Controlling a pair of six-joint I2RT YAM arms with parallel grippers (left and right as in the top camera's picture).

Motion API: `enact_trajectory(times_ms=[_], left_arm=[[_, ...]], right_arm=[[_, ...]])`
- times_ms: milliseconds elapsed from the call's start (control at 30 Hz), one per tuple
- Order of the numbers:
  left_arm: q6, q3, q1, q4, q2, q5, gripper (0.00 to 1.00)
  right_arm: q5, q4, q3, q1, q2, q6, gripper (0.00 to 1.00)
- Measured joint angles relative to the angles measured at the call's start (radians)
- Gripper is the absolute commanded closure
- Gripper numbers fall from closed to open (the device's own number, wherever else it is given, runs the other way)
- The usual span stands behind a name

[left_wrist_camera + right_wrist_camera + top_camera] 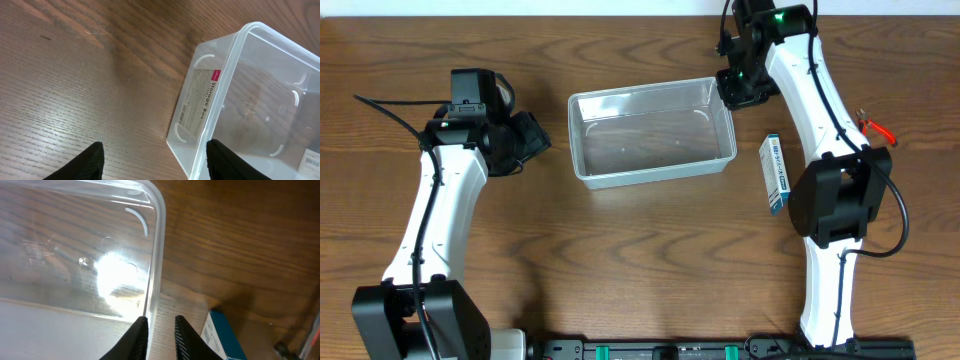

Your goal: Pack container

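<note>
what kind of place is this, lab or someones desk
Likely a robotics lab bench: left arm and right arm mounted at a wooden table, with a clear container, small box and red-handled pliers laid out.

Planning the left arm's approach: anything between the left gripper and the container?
Nothing. In the overhead view only bare wood table separates the left gripper from the container. The left wrist view also shows bare wood ahead of the fingers.

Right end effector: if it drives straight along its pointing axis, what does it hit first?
Most likely the container: its rim lies directly ahead of the right end effector. Depth is unclear, so they may be touching now.
</note>
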Motion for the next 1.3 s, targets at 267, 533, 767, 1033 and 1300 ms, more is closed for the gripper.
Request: enact_trajectory(times_ms=[267,533,767,1033,1300], left_arm=[[0.0,0.0,0.0,-0.016,0.0,0.0,0.42],[0.0,0.0,0.0,-0.019,0.0,0.0,0.42],[0.0,0.0,0.0,-0.019,0.0,0.0,0.42],[0.0,0.0,0.0,-0.02,0.0,0.0,0.33],[0.0,0.0,0.0,-0.022,0.0,0.0,0.32]], right_arm=[[-0.008,0.006,-0.003,0.014,0.0,-0.01,0.64],[-0.012,0.005,-0.004,0.016,0.0,-0.006,0.79],[-0.011,0.005,-0.007,0.016,0.0,0.01,0.7],[-0.007,0.024,-0.088,0.016,0.0,0.013,0.69],[-0.012,0.035,-0.137,0.016,0.0,0.031,0.94]])
